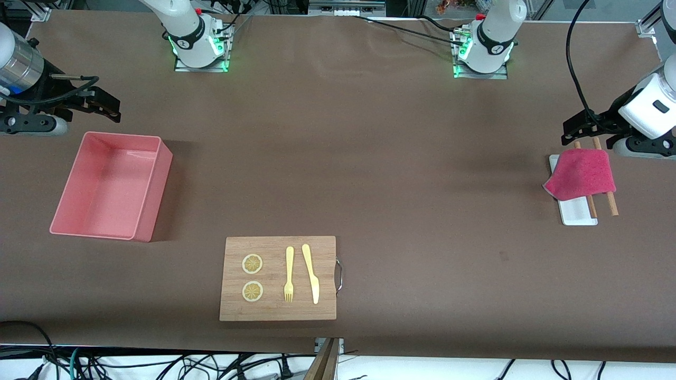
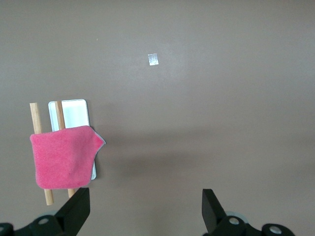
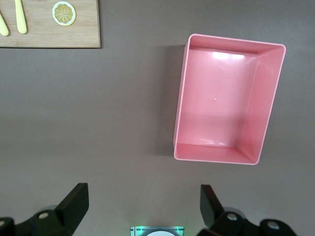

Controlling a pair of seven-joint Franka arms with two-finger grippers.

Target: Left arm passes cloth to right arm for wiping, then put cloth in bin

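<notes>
The magenta-pink cloth [image 1: 581,173] lies draped over two wooden sticks [image 1: 611,203], one lying along a white tray [image 1: 579,215] and one beside it, at the left arm's end of the table. It also shows in the left wrist view [image 2: 64,157]. My left gripper [image 1: 576,132] is open and empty, up in the air beside the tray, apart from the cloth; it also shows in its wrist view [image 2: 146,211]. The pink bin [image 1: 156,195] stands empty at the right arm's end and shows in the right wrist view [image 3: 266,98]. My right gripper [image 1: 108,105] is open and empty over bare table beside the bin; it also shows in its wrist view [image 3: 142,206].
A wooden cutting board [image 1: 277,311] with a metal handle lies near the front edge. On it are two lemon slices [image 1: 252,264], a yellow fork [image 1: 289,274] and a yellow knife [image 1: 310,272]. A small white scrap [image 2: 153,59] lies on the brown table.
</notes>
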